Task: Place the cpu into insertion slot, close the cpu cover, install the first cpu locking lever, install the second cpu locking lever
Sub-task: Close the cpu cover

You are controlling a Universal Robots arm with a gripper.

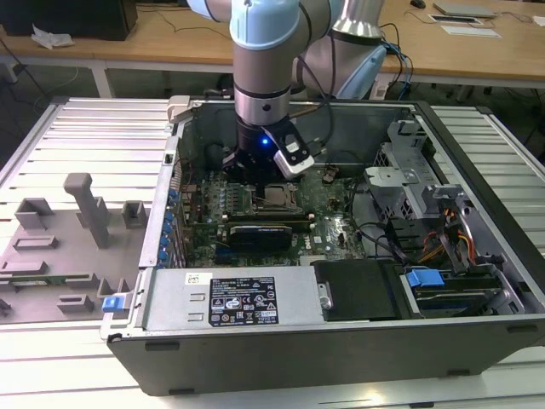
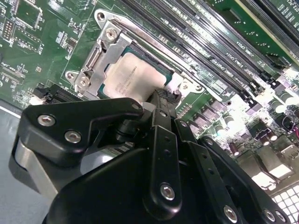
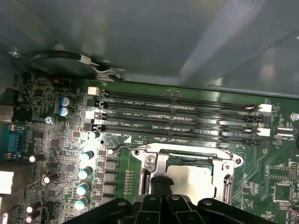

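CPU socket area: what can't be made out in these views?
Second wrist view: the gripper covers one edge of the cpu.
First wrist view: the gripper hides one side of the cpu cover.
Exterior view: the insertion slot is too small to judge whether it is locked.

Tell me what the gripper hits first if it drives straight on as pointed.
Probably the cpu, near its edge by the cpu cover; the gripper points at it, though the gap is hard to judge.
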